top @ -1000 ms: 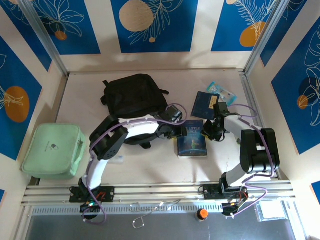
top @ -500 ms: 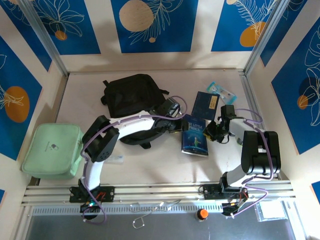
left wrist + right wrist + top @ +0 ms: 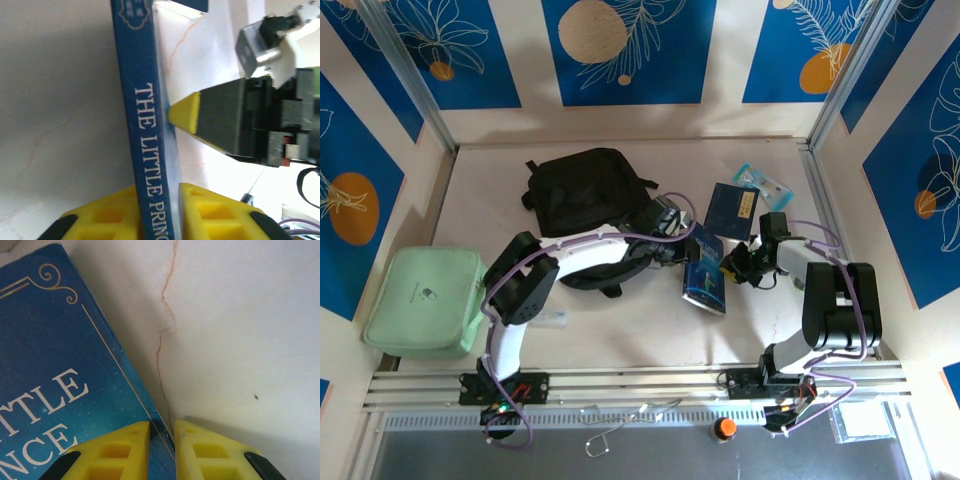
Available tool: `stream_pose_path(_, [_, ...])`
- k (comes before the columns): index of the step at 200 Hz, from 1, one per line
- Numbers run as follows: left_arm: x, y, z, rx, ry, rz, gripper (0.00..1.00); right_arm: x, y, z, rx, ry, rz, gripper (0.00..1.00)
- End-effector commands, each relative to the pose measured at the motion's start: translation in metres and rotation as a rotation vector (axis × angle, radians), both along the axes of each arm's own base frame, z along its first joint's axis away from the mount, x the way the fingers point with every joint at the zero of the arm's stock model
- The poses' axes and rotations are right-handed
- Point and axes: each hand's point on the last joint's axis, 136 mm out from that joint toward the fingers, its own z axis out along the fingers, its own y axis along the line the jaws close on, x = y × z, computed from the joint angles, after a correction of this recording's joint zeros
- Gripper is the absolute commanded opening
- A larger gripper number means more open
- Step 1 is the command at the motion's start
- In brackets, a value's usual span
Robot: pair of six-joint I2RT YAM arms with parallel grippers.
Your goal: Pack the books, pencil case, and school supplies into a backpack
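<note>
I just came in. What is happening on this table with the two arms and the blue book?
Both arms are handling one book, The Little Prince. The left gripper is closed on its spine side and the right gripper is closed on the far edge, so the book is held tilted up instead of lying flat on the table. The black backpack lies behind the left arm; the book is not in it yet. Another navy book lies further back on the right, and a mint green case sits at the left.

Little Prince book (image 3: 708, 275) tilted up, navy book (image 3: 732, 205) flat, backpack (image 3: 582, 188) seemingly closed
</note>
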Motion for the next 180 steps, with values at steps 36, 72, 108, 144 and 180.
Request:
stream_pose_path(36, [0.024,0.031,0.028,-0.032,-0.058,0.05,0.0,0.003,0.007,0.025,0.032,-0.093,0.007,0.27])
stream_pose_path(72, [0.066,0.07,0.069,-0.111,-0.145,0.146,0.0,0.011,0.028,0.065,0.177,-0.237,0.04,0.54])
stream_pose_path(108, [0.098,0.112,0.113,-0.2,-0.231,0.277,0.0,0.022,0.054,0.105,0.307,-0.365,0.053,0.78])
stream_pose_path(144, [0.122,0.161,0.152,-0.337,-0.294,0.503,0.0,0.037,0.092,0.141,0.422,-0.46,0.085,0.92])
stream_pose_path(180, [0.125,0.191,0.177,-0.517,-0.305,0.681,0.0,0.047,0.14,0.17,0.54,-0.489,0.073,0.99])
